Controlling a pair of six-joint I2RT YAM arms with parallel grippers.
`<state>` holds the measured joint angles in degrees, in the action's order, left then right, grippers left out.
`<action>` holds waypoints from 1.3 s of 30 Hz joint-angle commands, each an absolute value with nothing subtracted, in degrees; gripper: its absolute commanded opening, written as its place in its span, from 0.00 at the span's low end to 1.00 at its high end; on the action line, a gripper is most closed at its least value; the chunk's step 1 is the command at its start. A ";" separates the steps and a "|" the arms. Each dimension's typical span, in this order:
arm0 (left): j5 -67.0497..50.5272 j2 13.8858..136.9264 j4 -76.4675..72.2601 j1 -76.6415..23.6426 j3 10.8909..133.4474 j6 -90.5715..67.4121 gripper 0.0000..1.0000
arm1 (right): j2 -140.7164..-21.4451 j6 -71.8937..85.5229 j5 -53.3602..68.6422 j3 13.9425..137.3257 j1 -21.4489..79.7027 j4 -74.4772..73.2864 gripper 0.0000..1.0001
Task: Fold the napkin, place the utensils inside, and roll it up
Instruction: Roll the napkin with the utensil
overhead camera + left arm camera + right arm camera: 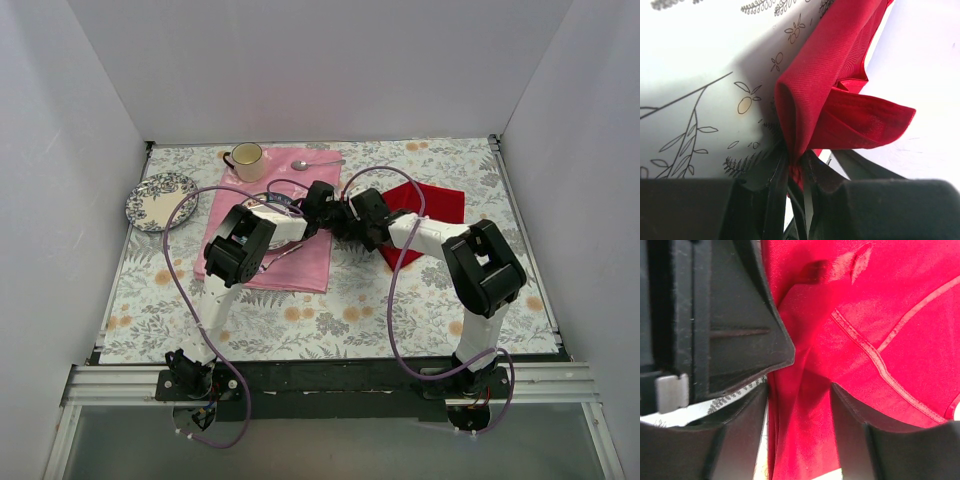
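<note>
Red napkin (880, 330) fills the view, a bunched fold running between the parted jaws of the right gripper (799, 395); floral tablecloth (730, 397) peeks left
</note>
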<state>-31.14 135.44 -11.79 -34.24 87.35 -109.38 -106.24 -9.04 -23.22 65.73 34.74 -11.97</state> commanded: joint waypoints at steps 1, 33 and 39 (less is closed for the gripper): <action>-32.43 131.22 -11.78 -34.10 86.57 -110.04 0.15 | -107.23 -9.76 -27.06 63.55 34.63 -8.18 0.56; -27.77 119.27 -5.27 -32.34 83.59 -93.61 0.43 | -111.09 -4.40 14.83 75.05 20.48 -19.86 0.01; -28.56 119.44 -7.03 -32.34 80.16 -93.16 0.43 | -112.41 -2.55 24.59 76.64 15.74 -20.83 0.01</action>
